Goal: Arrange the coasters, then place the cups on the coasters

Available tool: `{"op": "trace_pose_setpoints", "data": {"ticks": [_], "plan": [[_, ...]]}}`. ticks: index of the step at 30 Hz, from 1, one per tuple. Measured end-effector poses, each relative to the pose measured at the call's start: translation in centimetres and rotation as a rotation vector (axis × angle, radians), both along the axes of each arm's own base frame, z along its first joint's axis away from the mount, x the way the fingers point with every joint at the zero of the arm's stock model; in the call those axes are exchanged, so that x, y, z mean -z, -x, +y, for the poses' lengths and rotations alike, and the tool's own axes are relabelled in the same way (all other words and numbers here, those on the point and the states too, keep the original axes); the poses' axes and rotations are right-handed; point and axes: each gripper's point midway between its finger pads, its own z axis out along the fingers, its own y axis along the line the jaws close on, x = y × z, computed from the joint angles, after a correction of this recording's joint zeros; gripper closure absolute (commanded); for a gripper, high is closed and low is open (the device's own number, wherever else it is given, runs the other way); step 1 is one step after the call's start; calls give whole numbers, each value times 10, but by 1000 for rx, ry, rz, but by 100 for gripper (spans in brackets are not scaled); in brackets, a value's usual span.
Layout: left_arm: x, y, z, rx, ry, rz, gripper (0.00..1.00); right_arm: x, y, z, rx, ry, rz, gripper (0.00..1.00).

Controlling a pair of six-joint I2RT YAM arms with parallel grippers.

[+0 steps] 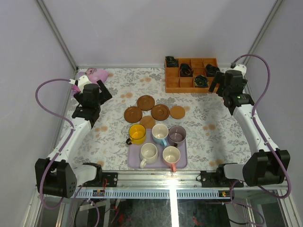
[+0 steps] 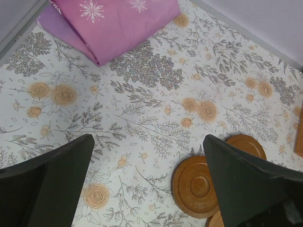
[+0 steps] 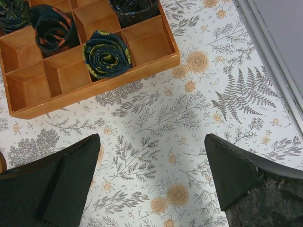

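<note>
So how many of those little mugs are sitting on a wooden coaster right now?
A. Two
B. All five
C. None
C: all five coasters lie bare on the flowered tablecloth, and the mugs are grouped at the lavender tray instead.

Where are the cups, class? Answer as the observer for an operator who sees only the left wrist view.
Observer: All five cups sit together on a lavender tray at the near edge of the table.
Operator: How many coasters are out?
Observer: Five coasters, clustered just beyond the tray, none under a cup.
Operator: Is the right gripper busy?
Observer: No, it is open and empty, above the table near the orange box.
</note>
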Motion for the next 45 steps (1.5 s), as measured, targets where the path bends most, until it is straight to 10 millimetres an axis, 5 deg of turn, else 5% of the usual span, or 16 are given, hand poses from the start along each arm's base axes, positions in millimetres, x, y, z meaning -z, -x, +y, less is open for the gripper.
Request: {"op": "trace_pose_setpoints", "data": {"ticks": [20, 26, 32, 33, 34, 35, 39, 40, 41, 42, 45], "plan": [[3, -1, 5, -19, -8, 9, 0, 1, -1, 1, -10, 4, -6, 1], [8, -3, -1, 7, 7, 18, 6, 2, -7, 18, -105, -37, -27, 1], [33, -9, -22, 108, 63, 47, 18, 1, -19, 50, -265, -114, -48, 38], [41, -10, -27, 129, 76, 60, 22, 5, -23, 56, -289, -129, -39, 51], [48, -12, -32, 148, 87, 76, 26, 10, -27, 61, -312, -143, -27, 81], [55, -13, -38, 169, 97, 91, 28, 16, -31, 67, -335, -156, -10, 95], [78, -18, -63, 250, 123, 141, 43, 46, -41, 94, -422, -201, 66, 100], [82, -18, -69, 269, 129, 152, 51, 52, -42, 101, -441, -209, 81, 100], [88, -18, -77, 292, 133, 169, 79, 58, -43, 110, -466, -217, 98, 100], [94, -19, -84, 315, 137, 184, 91, 62, -46, 121, -495, -226, 112, 100], [107, -21, -104, 371, 149, 222, 100, 74, -52, 156, -587, -254, 149, 100]]}}
